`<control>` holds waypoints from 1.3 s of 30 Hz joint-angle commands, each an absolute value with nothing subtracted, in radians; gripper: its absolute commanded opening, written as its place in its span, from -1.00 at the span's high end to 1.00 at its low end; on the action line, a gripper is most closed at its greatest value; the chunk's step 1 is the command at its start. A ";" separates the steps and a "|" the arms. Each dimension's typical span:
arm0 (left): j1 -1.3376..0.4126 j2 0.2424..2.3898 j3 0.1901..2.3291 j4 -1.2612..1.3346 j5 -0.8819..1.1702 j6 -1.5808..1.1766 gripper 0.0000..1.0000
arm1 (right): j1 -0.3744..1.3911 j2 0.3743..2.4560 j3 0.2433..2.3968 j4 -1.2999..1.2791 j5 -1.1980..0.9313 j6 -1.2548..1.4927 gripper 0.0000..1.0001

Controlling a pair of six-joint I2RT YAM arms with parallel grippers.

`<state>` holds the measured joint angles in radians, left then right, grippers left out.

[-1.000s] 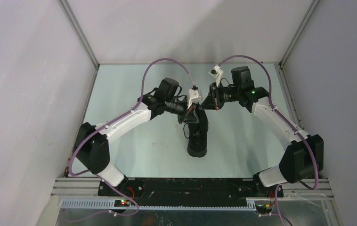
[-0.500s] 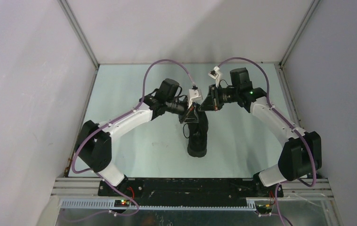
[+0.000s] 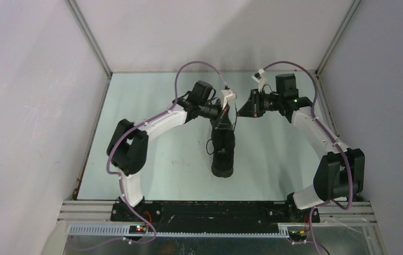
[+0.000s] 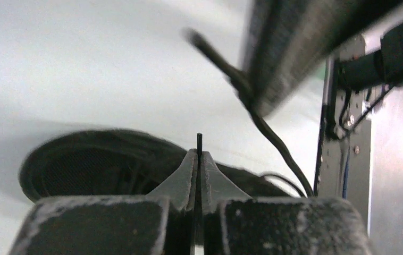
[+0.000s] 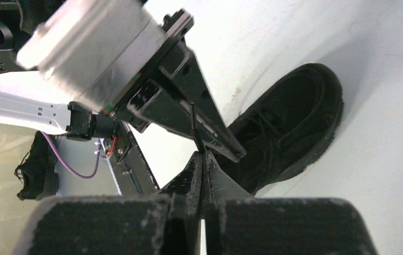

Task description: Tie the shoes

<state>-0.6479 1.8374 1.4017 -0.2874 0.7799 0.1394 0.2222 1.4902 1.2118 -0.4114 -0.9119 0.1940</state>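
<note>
Shoe: one all-black sneaker (image 3: 223,151) at mid worktop (image 3: 151,159), heel toward the arm bases, toe end by both grippers.
Left gripper: (image 4: 199,159) closed flat on a thin lace strand (image 4: 199,139), with a short tip poking up past the fingers; poised above the toe end.
Right gripper: (image 5: 202,159) closed on a second lace strand (image 5: 194,125), just beside the left gripper and raised beside the toe end.
Step in hand (judged): both lace ends pinched and lifted, ready for crossing or drawing the first knot.
Doing it well:
- Pull the strands apart evenly, with a firm pinch on both, since a thin lace slips easily from flat pads.
- Draw low and sideways rather than upward, or the light shoe may lift or tip.
- Leave clearance between the two grippers, now close enough to collide during a cross-over.
- Mind the slack loop (image 3: 209,147) beside the shoe's left flank, a likely snag.
Progress (judged): early, no bow or knot visible.
Count, shoes on worktop: one.
Count, pinched strands: two, one per gripper.
Count, slack loops: one.
Count, arms: two.
Oddment: one dark shoe-like shape (image 5: 37,164) beyond the worktop edge in the right wrist view, identity uncertain.
</note>
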 commanded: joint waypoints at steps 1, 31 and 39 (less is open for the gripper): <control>-0.643 1.935 1.579 -0.236 0.740 -0.017 0.90 | 0.181 1.489 1.246 -0.388 -0.914 0.185 1.00; -0.666 1.914 1.629 -0.676 0.496 0.038 0.09 | 0.134 1.416 1.205 -0.404 -0.932 0.178 1.00; -0.705 1.969 1.681 -0.699 0.470 0.032 0.18 | 0.132 1.417 1.194 -0.404 -0.938 0.178 1.00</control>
